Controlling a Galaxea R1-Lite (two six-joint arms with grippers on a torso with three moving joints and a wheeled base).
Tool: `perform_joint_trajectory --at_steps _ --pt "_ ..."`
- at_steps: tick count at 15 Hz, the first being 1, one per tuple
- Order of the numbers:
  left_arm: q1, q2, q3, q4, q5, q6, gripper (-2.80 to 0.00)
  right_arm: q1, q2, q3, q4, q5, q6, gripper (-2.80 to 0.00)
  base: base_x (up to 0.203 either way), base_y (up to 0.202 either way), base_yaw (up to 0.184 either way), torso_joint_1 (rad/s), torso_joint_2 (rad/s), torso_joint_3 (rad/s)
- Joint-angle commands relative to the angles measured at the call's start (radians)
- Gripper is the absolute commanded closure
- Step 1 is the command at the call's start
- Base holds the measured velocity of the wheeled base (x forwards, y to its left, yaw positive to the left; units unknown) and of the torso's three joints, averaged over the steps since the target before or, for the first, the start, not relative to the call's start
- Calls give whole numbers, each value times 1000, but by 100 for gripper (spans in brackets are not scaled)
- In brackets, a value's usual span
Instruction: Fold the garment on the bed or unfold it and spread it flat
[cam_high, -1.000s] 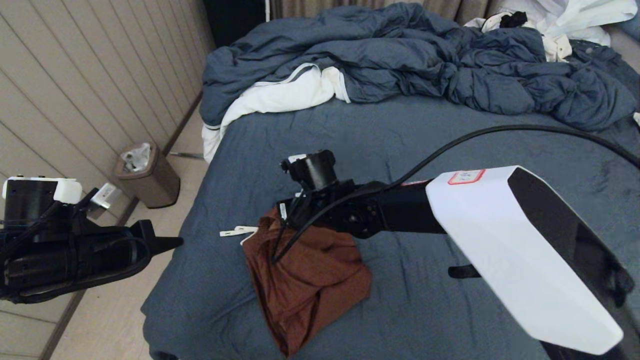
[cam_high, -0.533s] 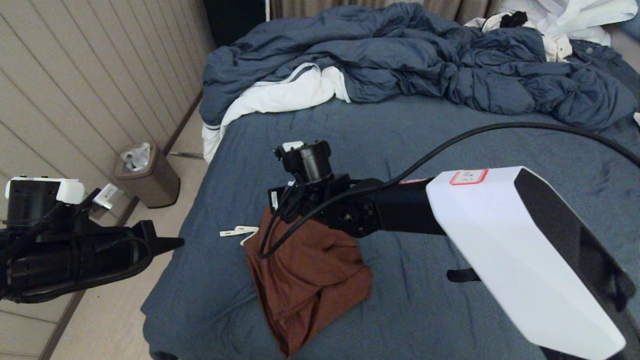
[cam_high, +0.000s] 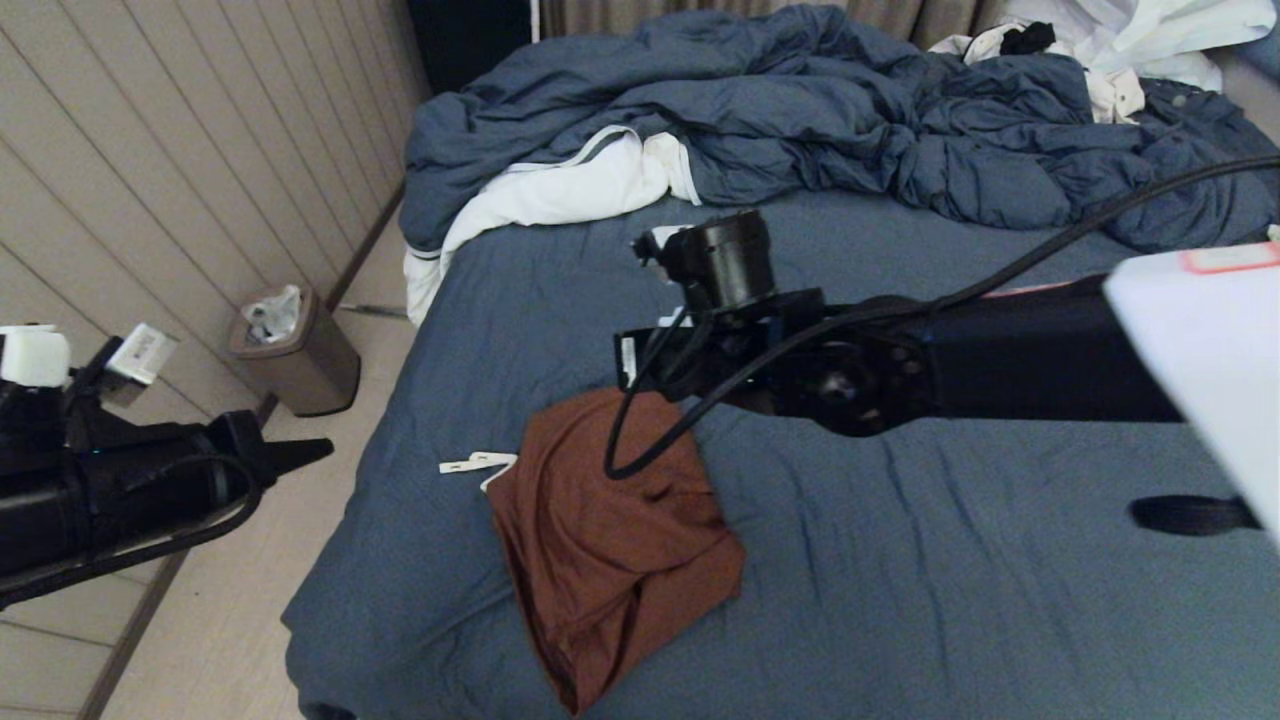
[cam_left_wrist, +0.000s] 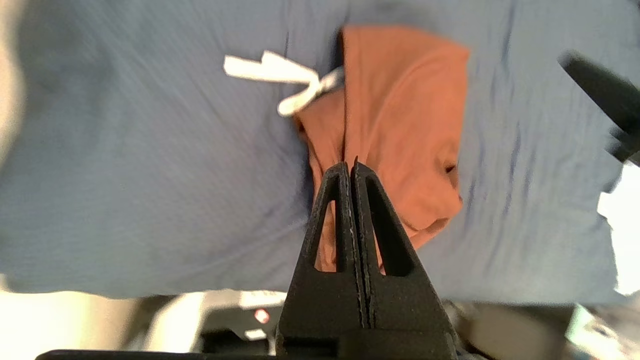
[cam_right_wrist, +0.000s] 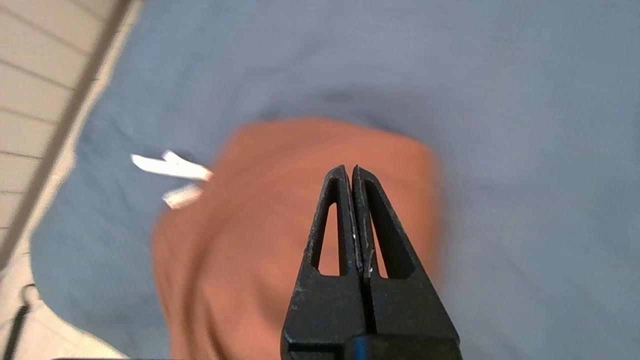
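Both grippers are pressed together and empty: the right gripper (cam_right_wrist: 352, 172) has lifted off the garment (cam_high: 610, 530), which lies bunched, while the left gripper (cam_high: 300, 455) also moves up and away beside the bed.

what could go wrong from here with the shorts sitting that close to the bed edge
1. The rust-brown thin-fabric shorts lie bunched near the corner of the dark slate-blue bed; a tug toward the floor side might slide them off.
2. The white drawstring trails loose on the sheet and may snag.
3. The right end effector is shut above the fabric, holding nothing, like the left end effector beside the bed; either must open first or it will only push folds.
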Motion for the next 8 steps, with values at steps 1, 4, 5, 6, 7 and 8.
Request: perform_joint_trajectory --at_steps 1,4,5,6,7,8 --pt "6 -232 -10 103 59 47 0 -35 -299 235 -3 -24 1 0 0 0 0 0 0 0" --pt "17 -484 -9 309 130 98 0 -64 -614 546 -7 -136 -4 0 0 0 0 0 0 0" --pt "19 -566 -1 396 140 107 0 -69 -723 642 -8 -182 -6 0 0 0 0 0 0 0" --pt "21 -636 16 457 149 113 0 -72 -820 730 -7 -236 -8 0 0 0 0 0 0 0" --pt "22 -699 46 491 159 116 0 -77 -904 822 -6 -308 -10 0 0 0 0 0 0 0" --pt "23 -766 85 516 179 118 0 -102 -990 914 -5 -388 -15 0 0 0 0 0 0 0"
